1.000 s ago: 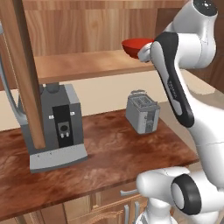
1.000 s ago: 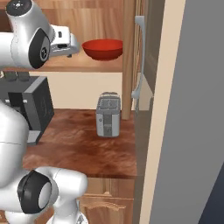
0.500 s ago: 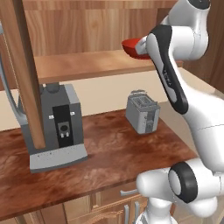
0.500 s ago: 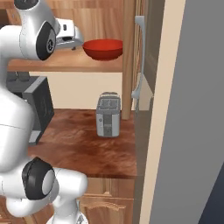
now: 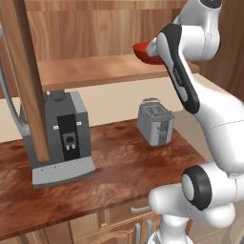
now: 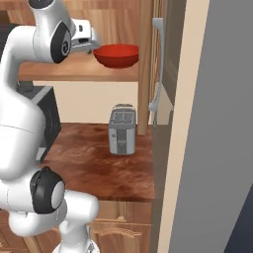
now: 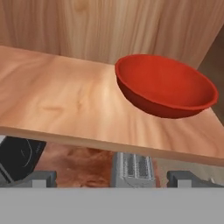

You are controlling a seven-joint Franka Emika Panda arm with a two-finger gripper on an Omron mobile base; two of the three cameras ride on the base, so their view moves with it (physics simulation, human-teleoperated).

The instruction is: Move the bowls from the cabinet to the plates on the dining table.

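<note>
Gripper (image 6: 91,43) sits just short of the red bowl (image 6: 116,54), at shelf height, with nothing between its fingers as far as the hand view shows; the two tips (image 7: 43,177) stand well apart at the bottom of that view, so I judge it released and wide. To take the bowl cleanly, the sound move is probably to advance level, let one finger pass over the near rim and the other under or outside it, and clench only once the rim is well inside.

From the gripper, the red bowl (image 7: 168,87) lies ahead and a little to one side, resting on the cabinet shelf (image 7: 65,105) well back from its front edge, with the cabinet's wooden back wall (image 7: 109,26) beyond. Below the gripper, under the shelf, a grey toaster (image 5: 155,122) stands on the bench (image 5: 114,167), and a coffee machine (image 5: 62,138) stands further off on the same bench.
</note>
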